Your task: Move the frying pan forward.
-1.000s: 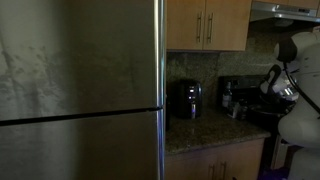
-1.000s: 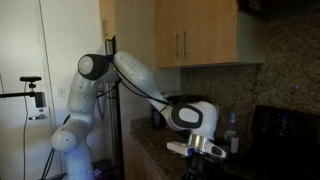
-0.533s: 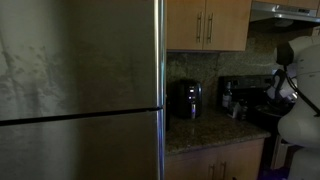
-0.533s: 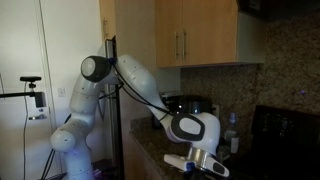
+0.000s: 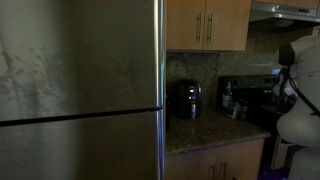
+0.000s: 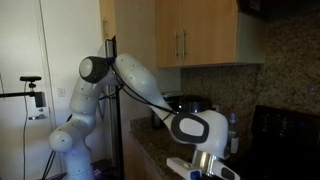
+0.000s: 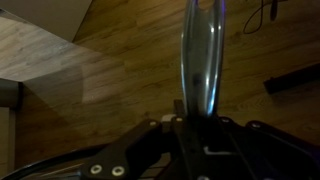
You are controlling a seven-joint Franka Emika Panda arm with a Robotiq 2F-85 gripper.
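Wrist view: gripper comes in from the bottom centre of the frame as a dark housing with black linkages spreading to either side. A dark glossy metal strip rises straight up from the middle of the gripper to the top edge. It is narrow, slightly curved and catches blue-white highlights. It could be the frying pan seen edge-on or its handle, but I cannot confirm which. The strip's lower end disappears into the dark between the jaws, so I cannot tell whether they are clamped on it or standing apart. Brown wood-grain surface fills the background, with a paler patch at upper left.

In an exterior view, the white jointed robot arm reaches from its base at lower left down to the bottom centre. The gripper sits low there, cut off by the frame edge. Light wooden wall cabinets are above, a black stove at lower right and a small bottle near the wrist.

In an exterior view, a tall stainless steel refrigerator fills the left half. A black countertop appliance stands on the speckled granite counter. The arm shows only at the far right edge. No pan can be made out in either exterior view.
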